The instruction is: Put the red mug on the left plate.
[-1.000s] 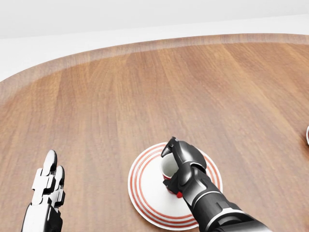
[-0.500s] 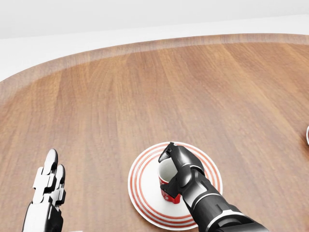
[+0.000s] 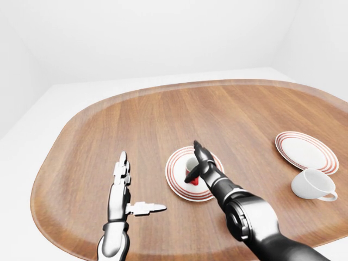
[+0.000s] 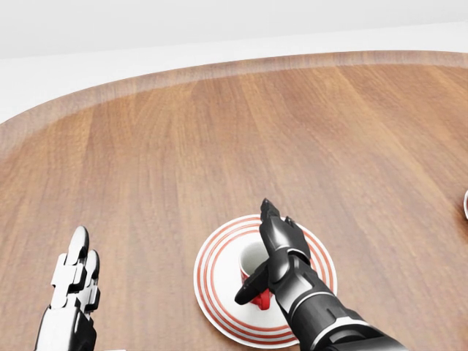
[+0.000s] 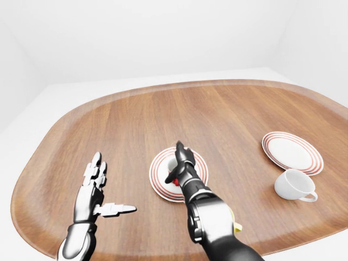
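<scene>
White walls and a white floor surround a broad, rounded wooden table (image 3: pixel 163 119) that fills all three views. On it, near the bottom centre of the head view, sits the left plate (image 4: pixel 216 281), white with red rings, and the red mug (image 4: pixel 252 274) stands upright on it, white inside, roughly at the plate's middle. The right hand (image 4: pixel 274 256), dark and glossy, rests right beside the mug with its fingers (image 4: pixel 272 219) stretched straight and its thumb spread low across the mug's near side; it has hold of nothing, though the thumb looks close to or touching the mug wall. The left hand (image 3: pixel 122 179) hovers well apart to the left over bare wood, fingers extended and thumb splayed, also gripping nothing. Toward the right of the left-eye view lie a second ringed plate (image 3: pixel 304 151) and a white cup (image 3: pixel 314 184) just beside it.

Judging from these pictures, the placing looks done. The main risk is in withdrawing: the thumb lies across the mug, so pulling the arm sideways or down toward the robot could drag or tip the mug off the plate. A sweep of the forearm, which hangs over the plate's rim, could likewise shift the plate.

No brand, label or writing is readable anywhere.
</scene>
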`<state>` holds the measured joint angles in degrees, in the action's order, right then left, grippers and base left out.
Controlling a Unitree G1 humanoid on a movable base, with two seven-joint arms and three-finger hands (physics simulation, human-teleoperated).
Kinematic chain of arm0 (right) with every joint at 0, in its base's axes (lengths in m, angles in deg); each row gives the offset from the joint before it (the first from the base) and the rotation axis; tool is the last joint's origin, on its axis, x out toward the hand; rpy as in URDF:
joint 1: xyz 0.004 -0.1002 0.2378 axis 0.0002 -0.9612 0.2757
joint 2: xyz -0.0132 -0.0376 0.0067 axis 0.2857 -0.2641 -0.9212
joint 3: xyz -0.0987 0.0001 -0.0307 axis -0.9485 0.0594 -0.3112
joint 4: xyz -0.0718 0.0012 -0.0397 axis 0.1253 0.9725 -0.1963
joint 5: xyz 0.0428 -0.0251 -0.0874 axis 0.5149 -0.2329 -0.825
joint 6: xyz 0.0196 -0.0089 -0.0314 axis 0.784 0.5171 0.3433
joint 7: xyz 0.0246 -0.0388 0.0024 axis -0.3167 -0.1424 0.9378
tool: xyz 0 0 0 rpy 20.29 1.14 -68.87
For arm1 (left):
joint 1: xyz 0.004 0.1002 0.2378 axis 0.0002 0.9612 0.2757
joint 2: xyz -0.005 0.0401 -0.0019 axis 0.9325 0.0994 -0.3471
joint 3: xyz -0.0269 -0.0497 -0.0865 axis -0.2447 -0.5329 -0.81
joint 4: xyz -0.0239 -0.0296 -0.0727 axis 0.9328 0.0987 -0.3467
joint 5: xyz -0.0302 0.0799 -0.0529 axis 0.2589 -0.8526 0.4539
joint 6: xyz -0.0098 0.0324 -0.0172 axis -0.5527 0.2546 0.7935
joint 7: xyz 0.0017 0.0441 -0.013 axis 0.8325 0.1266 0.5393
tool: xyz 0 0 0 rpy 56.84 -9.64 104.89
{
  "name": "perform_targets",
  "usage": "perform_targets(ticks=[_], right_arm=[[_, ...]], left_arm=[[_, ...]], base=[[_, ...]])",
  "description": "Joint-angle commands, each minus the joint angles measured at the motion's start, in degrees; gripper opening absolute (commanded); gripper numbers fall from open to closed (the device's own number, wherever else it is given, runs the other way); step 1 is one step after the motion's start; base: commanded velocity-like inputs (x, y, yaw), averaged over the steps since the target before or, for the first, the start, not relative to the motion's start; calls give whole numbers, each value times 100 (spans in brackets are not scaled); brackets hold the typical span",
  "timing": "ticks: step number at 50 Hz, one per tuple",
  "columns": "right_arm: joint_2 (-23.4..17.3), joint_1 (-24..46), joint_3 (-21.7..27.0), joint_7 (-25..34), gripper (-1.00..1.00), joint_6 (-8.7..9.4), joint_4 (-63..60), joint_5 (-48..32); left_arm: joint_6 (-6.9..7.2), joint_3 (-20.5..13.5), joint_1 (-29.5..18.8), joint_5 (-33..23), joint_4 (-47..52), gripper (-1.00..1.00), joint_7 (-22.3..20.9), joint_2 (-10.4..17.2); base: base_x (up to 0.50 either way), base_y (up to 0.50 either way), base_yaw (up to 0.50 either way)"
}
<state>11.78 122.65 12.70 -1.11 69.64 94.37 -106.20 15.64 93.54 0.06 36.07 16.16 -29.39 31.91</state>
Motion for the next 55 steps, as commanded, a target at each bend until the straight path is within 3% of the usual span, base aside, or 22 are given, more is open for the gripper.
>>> perform_targets(ticks=[1,13,22,33,36,41,46,50,55], right_arm=[[-2,-51,-21,-30,100,0,8,-19],[-26,292,-118,215,100,0,-35,234],[-134,930,-452,1134,100,0,-173,1041],[-322,1023,-741,822,100,0,-281,1453],[-466,914,-738,350,100,0,-391,1601],[-661,268,-720,-441,100,0,-1072,2137],[-647,-1149,-913,-652,100,0,-3282,2557],[-643,-2011,-797,-1078,100,0,-4341,2883],[-610,-3009,-817,-1047,100,0,-5787,3179]], left_arm=[[0,17,26,-19,3,100,7,7],[0,21,55,-13,30,100,15,12],[0,16,91,3,54,100,6,12],[0,-5,89,23,66,100,-7,11],[0,-9,80,23,64,100,-7,7],[0,-1,92,4,64,100,6,0],[0,13,105,0,59,100,15,7],[0,17,117,-1,59,100,27,6],[0,31,121,-1,57,100,34,14]], base=[[0,0,0],[0,0,0],[0,0,0],[0,0,0],[0,0,0],[0,0,0],[0,0,0],[0,0,0],[0,0,0]])
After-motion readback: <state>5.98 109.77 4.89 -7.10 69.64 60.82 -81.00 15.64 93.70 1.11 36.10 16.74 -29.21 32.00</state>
